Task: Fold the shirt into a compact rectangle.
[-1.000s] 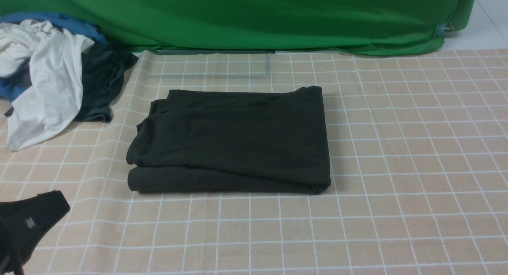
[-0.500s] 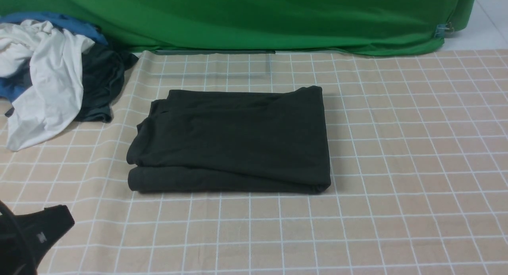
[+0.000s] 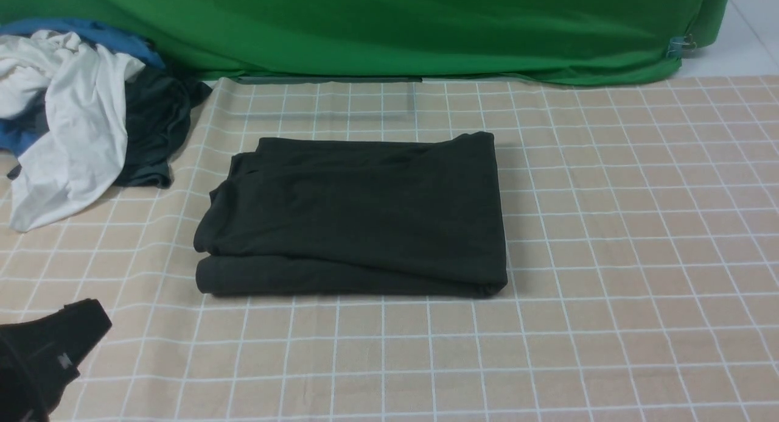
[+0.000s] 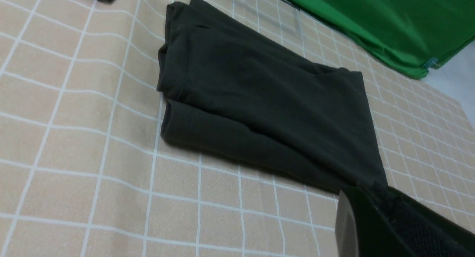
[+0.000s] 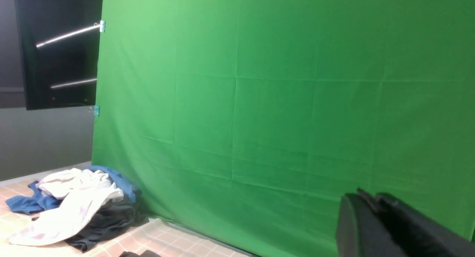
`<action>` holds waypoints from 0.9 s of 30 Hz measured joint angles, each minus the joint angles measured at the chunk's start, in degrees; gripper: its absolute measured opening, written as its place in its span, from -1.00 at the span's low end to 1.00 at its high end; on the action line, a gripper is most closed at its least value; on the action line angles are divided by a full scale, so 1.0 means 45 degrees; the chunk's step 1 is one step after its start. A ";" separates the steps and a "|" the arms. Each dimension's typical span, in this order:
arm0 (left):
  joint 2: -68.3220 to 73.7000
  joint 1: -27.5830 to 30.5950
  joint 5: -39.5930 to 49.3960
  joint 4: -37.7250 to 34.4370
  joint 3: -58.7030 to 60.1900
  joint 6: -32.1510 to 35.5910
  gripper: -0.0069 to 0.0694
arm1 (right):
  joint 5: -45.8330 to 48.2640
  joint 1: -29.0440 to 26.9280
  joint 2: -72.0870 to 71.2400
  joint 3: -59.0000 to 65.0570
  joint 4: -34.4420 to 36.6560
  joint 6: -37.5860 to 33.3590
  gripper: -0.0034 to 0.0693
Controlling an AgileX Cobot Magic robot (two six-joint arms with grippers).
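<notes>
- One black shirt (image 3: pixel 356 212) lies folded into a neat block in the middle of the checked table cloth (image 3: pixel 608 257). Its print and label do not show.
- Near the robot's side, the fold makes a thick rolled edge. On the left side the layers sit in a little stack, a bit uneven.
- Nothing touches the shirt. Both arms are away from it.
- The left gripper (image 3: pixel 45 349) sits low at the near left corner of the front view, well apart from the shirt. Its fingers are pressed together and hold nothing.
- In the left wrist view the same shirt (image 4: pixel 267 101) lies past the dark tip of that gripper (image 4: pixel 389 223).
- The right gripper (image 5: pixel 374 223) shows only in its own wrist view (it is lifted up and looks at the wall of cloth). Its fingers look close together, but I cannot tell if they are fully closed. It holds nothing.
- A pile of clothes (image 3: pixel 79 117) sits at the far left of the table: a white one on top, a blue one under it, and a dark one beside it. The pile is apart from the shirt.
- A big green cloth (image 3: pixel 389 26) hangs behind the table.
</notes>
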 joint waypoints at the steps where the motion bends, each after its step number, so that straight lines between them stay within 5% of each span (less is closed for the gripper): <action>1: -0.0012 0.0000 -0.0053 0.0000 0.0000 0.0000 -0.78 | 0.0000 0.0000 0.0000 0.0000 0.0000 0.0000 -0.66; 17: -0.0022 0.0000 -0.0177 0.0352 0.0064 0.0138 -0.78 | 0.0000 0.0000 0.0000 0.0000 0.0000 0.0000 -0.60; 27: -0.0022 0.0000 -0.3344 0.0146 0.0089 0.0138 -0.78 | 0.0009 0.0000 0.0000 0.0000 0.0000 0.0010 -0.54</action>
